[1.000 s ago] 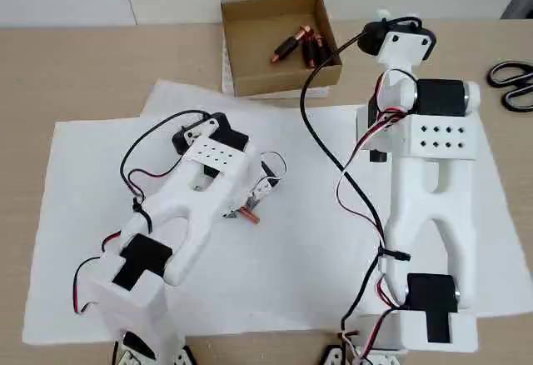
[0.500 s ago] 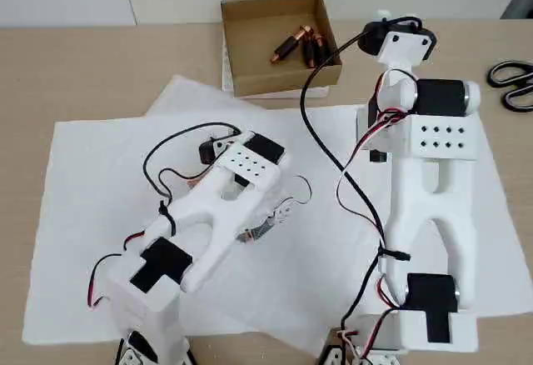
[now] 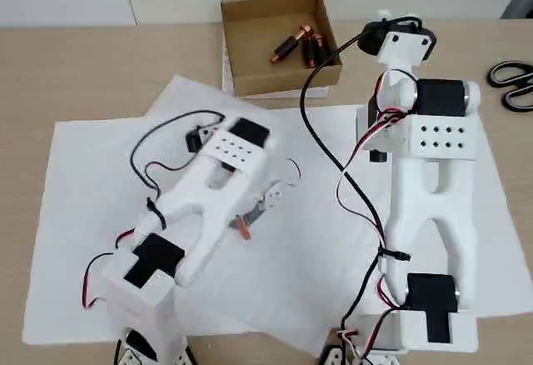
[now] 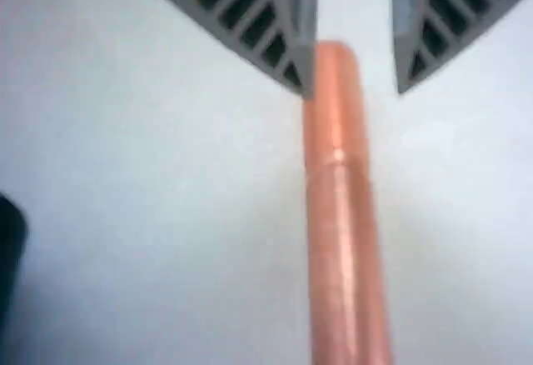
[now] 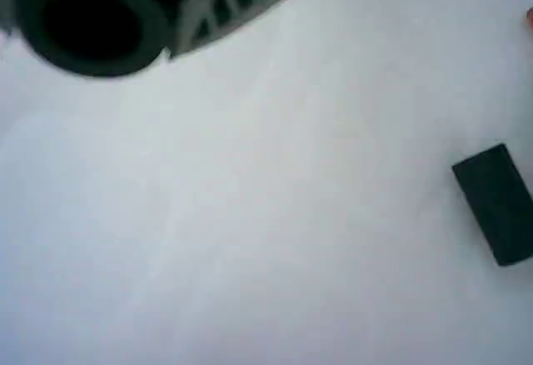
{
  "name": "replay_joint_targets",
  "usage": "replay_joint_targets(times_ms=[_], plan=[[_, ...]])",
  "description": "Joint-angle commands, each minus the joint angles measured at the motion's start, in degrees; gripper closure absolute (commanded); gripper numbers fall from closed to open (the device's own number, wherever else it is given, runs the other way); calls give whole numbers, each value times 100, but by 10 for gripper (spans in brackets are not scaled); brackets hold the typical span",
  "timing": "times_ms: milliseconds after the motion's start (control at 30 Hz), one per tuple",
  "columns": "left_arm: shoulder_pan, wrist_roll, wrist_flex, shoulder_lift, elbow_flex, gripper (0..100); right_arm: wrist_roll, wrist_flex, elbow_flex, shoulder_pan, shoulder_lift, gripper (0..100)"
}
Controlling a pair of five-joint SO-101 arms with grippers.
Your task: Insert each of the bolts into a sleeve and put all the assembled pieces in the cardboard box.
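Fingers [image 4: 258, 7]: grey ribbed pair of left gripper [image 4: 351, 86] spread, one touched by copper-coloured metal cylinder [image 4: 341, 215].
Cylinder: laid on white paper [image 4: 125, 173], well apart from brown cardboard box [image 3: 283, 80].
Grip: centring is required before closure.

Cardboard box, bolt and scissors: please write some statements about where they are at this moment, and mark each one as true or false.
1. The cardboard box already holds several assembled pieces. True.
2. The copper bolt lies on the white paper. True.
3. The left gripper is shut tight on the bolt. False: it is open. The bolt's end sits between the fingers and there is a gap on one side.
4. The scissors lie inside the box. False: they lie on the table, at the right edge of the high view, far from the box.
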Motion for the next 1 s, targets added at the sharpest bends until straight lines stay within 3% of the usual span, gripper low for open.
replay_joint_targets(times_ms=[0, 233, 433, 500, 967], plan=[[-299, -659, 396, -97, -664, 942, -53, -84, -26, -4, -251, 995], [-501, -2699, 404, -97, -787, 942, -53, -84, -26, -4, -251, 995], [-527, -5424, 396, -53, -787, 942, -53, -75, -26, 4, -251, 995], [-527, -5952, 396, -44, -769, 944, -53, -92, 9, 4, -251, 995], [-756, -5582, 387, -88, -725, 946, -26, -198, 185, 4, -251, 994]])
